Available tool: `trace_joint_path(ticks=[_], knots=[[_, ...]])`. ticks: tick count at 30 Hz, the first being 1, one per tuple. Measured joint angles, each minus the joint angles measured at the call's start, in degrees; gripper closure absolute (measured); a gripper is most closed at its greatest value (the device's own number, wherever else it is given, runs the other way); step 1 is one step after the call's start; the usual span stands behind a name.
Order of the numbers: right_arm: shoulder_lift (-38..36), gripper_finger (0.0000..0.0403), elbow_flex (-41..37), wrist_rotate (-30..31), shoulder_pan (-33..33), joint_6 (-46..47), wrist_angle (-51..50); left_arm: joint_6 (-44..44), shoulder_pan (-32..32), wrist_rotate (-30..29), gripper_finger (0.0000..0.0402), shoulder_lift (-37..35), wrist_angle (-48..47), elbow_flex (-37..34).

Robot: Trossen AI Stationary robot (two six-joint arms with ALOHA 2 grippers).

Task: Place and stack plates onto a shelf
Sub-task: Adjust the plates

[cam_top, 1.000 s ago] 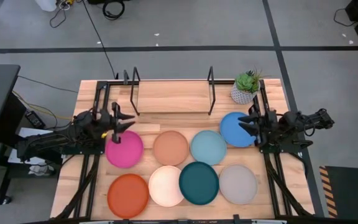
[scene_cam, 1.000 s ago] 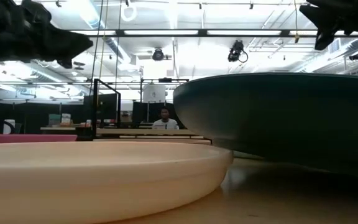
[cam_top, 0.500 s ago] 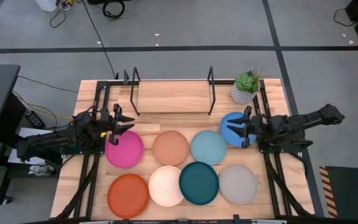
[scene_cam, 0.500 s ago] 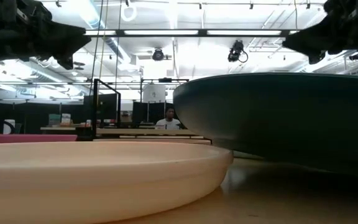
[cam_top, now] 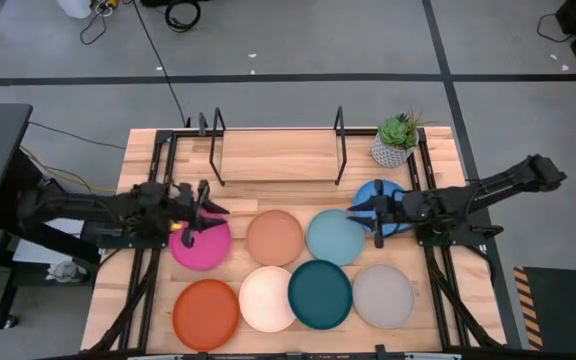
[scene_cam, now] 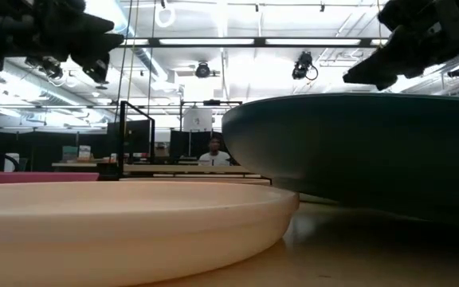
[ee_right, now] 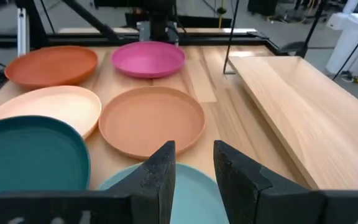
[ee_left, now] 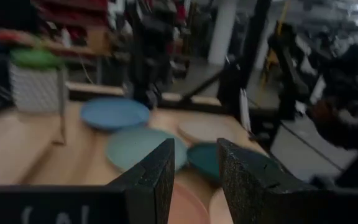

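Eight plates lie flat on the table in two rows: magenta (cam_top: 200, 243), tan (cam_top: 274, 238), light blue (cam_top: 335, 237) and blue (cam_top: 383, 205) behind, orange (cam_top: 206, 313), cream (cam_top: 267, 298), dark teal (cam_top: 320, 293) and grey (cam_top: 382, 296) in front. The shelf (cam_top: 278, 155) stands at the far edge with nothing on its board. My left gripper (cam_top: 203, 212) hovers open over the magenta plate's far rim. My right gripper (cam_top: 363, 212) hovers open over the blue plate's left rim, beside the light blue plate. The low view shows both grippers raised above the plates.
A potted plant (cam_top: 396, 140) stands at the shelf's right end, just behind the blue plate. Thin black uprights (cam_top: 340, 150) rise at the shelf's ends. The dark teal plate overlaps the rims of its neighbours. Bare wood lies between the shelf and the far row of plates.
My left gripper has moved toward the table's near edge, still above the magenta plate's far rim. My right gripper has reached toward the table's left, crossing the blue plate to its left rim as the arm stretched out. No plate has moved.
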Motion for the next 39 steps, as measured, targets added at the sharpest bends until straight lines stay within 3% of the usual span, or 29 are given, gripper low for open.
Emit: trace_joint_path(ticks=[5,14,18,27,39], knots=[[5.7,0.0287,4.5,0.3,0.0,-0.9,-2.6,0.8,-5.5,-4.0,0.0268,9.5,-1.6,2.0],[11.4,0.0287,7.6,0.4,0.0,1.3,-3.9,-0.4,-18.6,-20.4,0.016,27.7,-5.0,9.6],[13.2,0.0287,7.6,0.4,0.0,2.1,-1.6,2.6,-21.4,-25.4,0.0144,36.5,-7.3,15.5],[13.6,0.0287,7.6,0.4,0.0,1.3,-0.2,3.3,-21.4,-24.8,0.0154,53.6,-20.0,29.9],[13.6,0.0287,7.6,0.2,0.0,0.4,-0.2,1.9,-21.3,-23.0,0.0154,66.1,-35.9,41.2]])
